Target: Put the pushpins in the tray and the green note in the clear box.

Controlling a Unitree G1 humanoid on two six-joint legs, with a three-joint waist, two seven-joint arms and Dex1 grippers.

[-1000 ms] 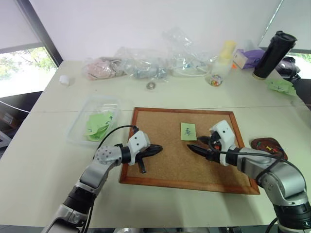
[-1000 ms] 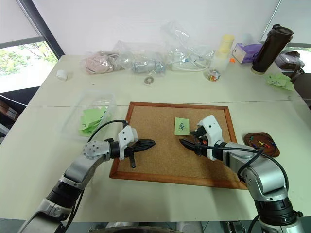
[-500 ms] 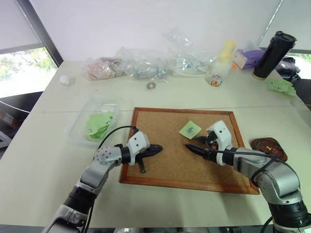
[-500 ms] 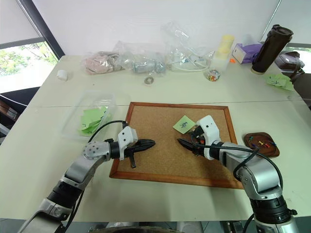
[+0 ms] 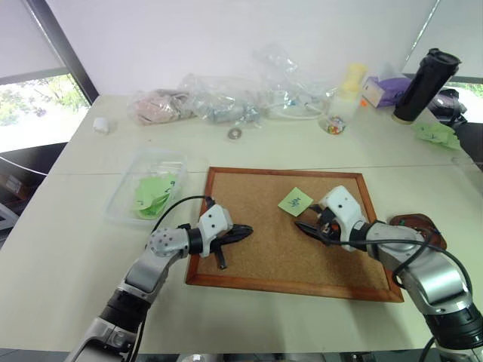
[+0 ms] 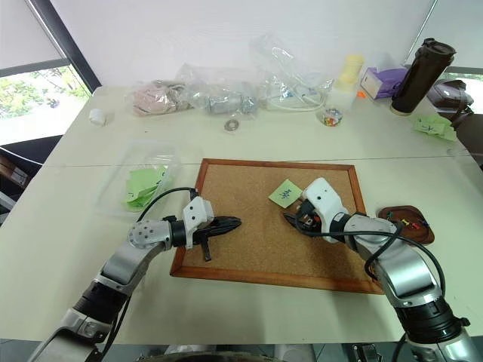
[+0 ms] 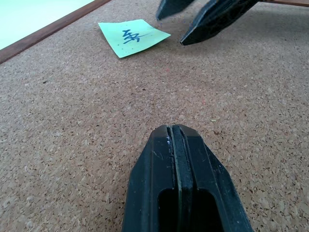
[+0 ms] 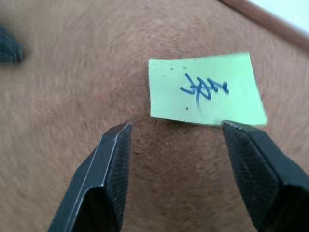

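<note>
The green note point(image 5: 295, 201) lies flat on the corkboard point(image 5: 256, 256), turned askew to the frame, its dark handwriting facing up; the right gripper point(image 8: 176, 140) points at its near edge with both fingers spread apart and nothing between them, one fingertip point(image 8: 231, 129) right at the paper's edge; whether it touches cannot be told; the left gripper point(image 5: 243, 231) hovers low over the cork on the board's left part, clenched tight on nothing, well apart from the note; the clear box point(image 5: 124, 197) sits on the table just left of the corkboard with crumpled green papers point(image 5: 153, 192) inside; the dark brown tray point(image 6: 423, 231) rests off the board's right edge, holding several pushpins point(image 6: 406, 222), one of them red.
</note>
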